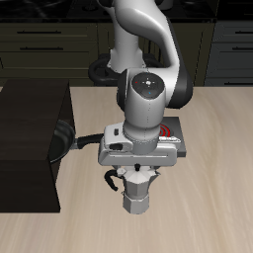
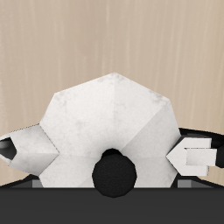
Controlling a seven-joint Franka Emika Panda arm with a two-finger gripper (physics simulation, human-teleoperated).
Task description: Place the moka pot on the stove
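Note:
The moka pot is silver and faceted and stands upright near the table's front edge, directly under my gripper. In the wrist view its lid fills the frame, with the black knob close to the camera. My gripper has a finger on each side of the pot's top, and one fingertip presses against it. I cannot tell whether the pot's base touches the table. The stove, a grey plate with red rings, lies just behind the gripper and is mostly hidden by my hand.
A black frying pan sits beside the stove, its handle pointing toward my hand. A dark raised block borders the table on that side. Dark cabinets run along the back.

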